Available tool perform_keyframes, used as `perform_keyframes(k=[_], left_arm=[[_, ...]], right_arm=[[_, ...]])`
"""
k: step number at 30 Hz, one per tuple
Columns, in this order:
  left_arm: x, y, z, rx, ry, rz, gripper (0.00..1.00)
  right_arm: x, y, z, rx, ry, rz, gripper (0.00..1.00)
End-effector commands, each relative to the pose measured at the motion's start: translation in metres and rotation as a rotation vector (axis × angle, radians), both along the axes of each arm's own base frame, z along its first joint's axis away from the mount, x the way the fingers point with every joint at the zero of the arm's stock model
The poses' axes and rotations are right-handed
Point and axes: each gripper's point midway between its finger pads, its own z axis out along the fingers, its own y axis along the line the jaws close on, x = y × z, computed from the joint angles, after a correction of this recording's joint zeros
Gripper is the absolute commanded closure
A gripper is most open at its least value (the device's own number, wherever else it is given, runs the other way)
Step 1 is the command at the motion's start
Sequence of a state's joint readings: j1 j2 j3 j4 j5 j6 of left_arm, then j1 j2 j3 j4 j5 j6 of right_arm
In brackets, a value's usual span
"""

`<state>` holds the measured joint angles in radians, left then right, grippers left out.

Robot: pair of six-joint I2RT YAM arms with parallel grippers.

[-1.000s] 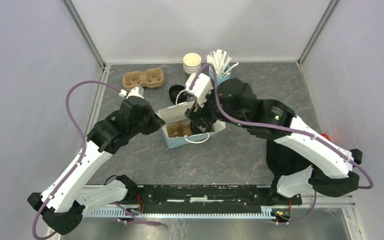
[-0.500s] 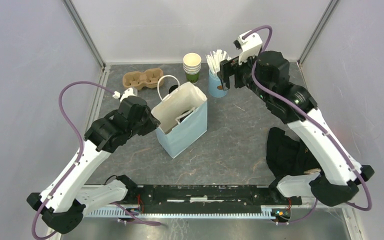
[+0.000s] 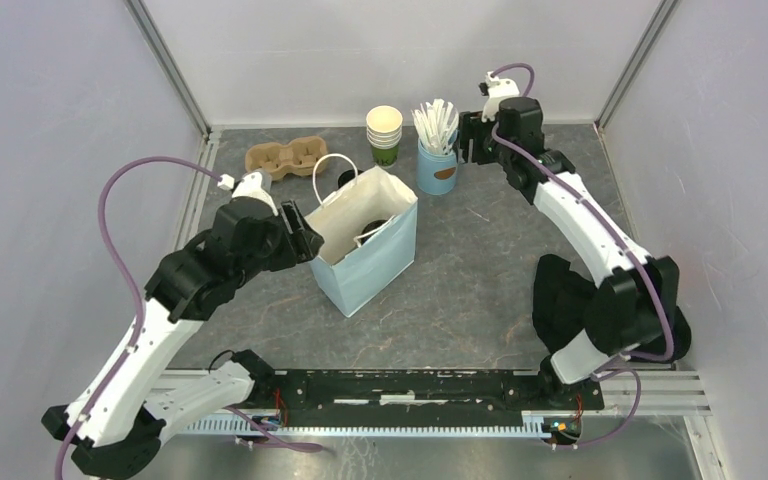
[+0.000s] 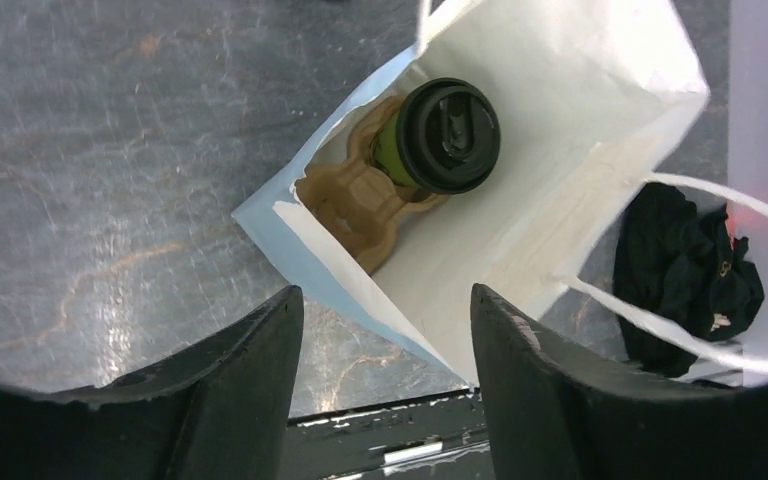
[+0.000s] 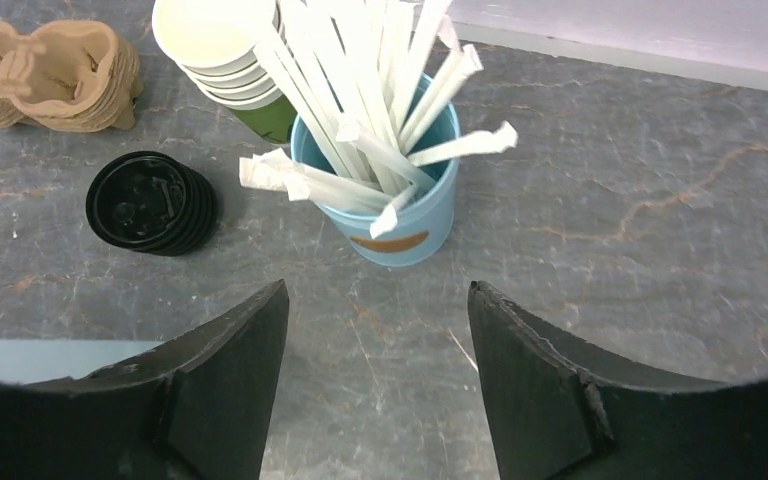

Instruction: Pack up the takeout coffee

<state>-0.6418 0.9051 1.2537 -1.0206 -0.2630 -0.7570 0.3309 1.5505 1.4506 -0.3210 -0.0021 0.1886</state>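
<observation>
Left wrist view looks straight down into the white paper bag (image 4: 580, 120), where the coffee cup (image 4: 448, 135), green sides and black lid, sits upright in one well of a cardboard carrier (image 4: 350, 200) at the bottom. My left pincer (image 4: 385, 295) is spread wide just beside the bag's rim, with nothing between its fingers. Seen from the top view, the bag stands upright on the desk (image 3: 480, 290). My right pincer (image 5: 378, 290) is likewise spread and empty (well apart from the bag), hanging near the far edge over a blue pot of wrapped straws (image 5: 400, 215). Near the pot are a stack of black lids (image 5: 150, 203), a stack of lidless cups (image 5: 215, 45) and spare carriers (image 5: 45, 65).
</observation>
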Motion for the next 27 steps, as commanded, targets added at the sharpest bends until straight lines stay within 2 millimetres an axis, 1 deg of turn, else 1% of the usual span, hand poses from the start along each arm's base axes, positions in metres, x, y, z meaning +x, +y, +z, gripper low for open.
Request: perform_keyframes(k=[1,3,5,8,9,11,12,16,18,23,27], left_arm=[[-0.002,0.000,0.033,0.019,-0.166,-0.119,0.30],[-0.005,0.000,0.043,0.009,-0.200,-0.142,0.28],[-0.008,0.000,0.055,-0.004,-0.223,-0.157,0.26],[-0.012,0.002,0.066,-0.018,-0.245,-0.157,0.25],[-0.012,0.003,0.067,-0.019,-0.248,-0.153,0.25],[-0.011,0.004,0.068,-0.023,-0.252,-0.142,0.25],[-0.011,0.004,0.068,-0.025,-0.252,-0.140,0.26],[-0.012,0.002,0.066,-0.029,-0.241,-0.149,0.26],[-0.013,0.005,0.066,-0.026,-0.242,-0.140,0.26],[-0.016,0.009,0.068,-0.033,-0.246,-0.119,0.26],[-0.018,0.014,0.071,-0.031,-0.248,-0.106,0.26]], right_arm=[[0.039,0.021,0.027,0.014,-0.161,0.064,0.30],[0.050,0.025,0.025,0.028,-0.167,0.068,0.34],[0.056,0.033,0.027,0.046,-0.180,0.091,0.36],[0.066,0.033,0.026,0.047,-0.217,0.080,0.38],[0.068,0.032,0.025,0.042,-0.224,0.076,0.39],[0.075,0.032,0.030,0.041,-0.264,0.067,0.43],[0.078,0.033,0.030,0.039,-0.271,0.069,0.45],[0.089,0.041,0.026,0.036,-0.269,0.094,0.56],[0.093,0.045,0.021,0.042,-0.260,0.104,0.58],[0.099,0.046,0.006,0.037,-0.231,0.096,0.58],[0.103,0.048,-0.010,0.027,-0.189,0.099,0.62]])
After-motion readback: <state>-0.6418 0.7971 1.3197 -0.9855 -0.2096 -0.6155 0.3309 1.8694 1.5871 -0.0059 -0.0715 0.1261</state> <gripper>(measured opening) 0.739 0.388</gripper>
